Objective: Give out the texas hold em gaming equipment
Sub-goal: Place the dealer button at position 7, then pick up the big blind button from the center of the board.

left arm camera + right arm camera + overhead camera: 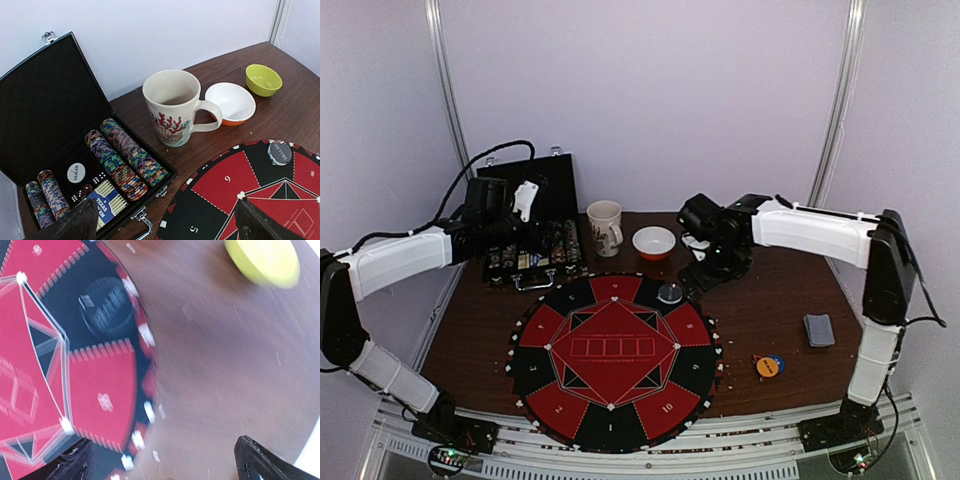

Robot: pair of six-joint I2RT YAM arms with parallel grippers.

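Blue-grey deck of playing cards sits flat toward the right edge of the counter, well apart from everything else. Nearer the front edge, the orange and blue marker discs lie together just off the right rim of the round mat. Over by the far-left corner, the striped poker chips are lined up in rows inside the open black case, and a white dealer button, some dice and a boxed card pack share its tray. One dark round disc rests on the far-right part of the mat, on a black segment near the rim. Behind the mat, along the far edge, stand the coral-patterned mug, upright with its handle to the right, then the white bowl just beside it, then the green bowl farther right. Now the arms: the left hand hovers by the case's front edge, fingers spread wide, nothing between them. The right hand hangs above the mat's far-right rim; its view is blurred, but both fingers show far apart with only mat and bare wood between, so it is wide open and carrying nothing.
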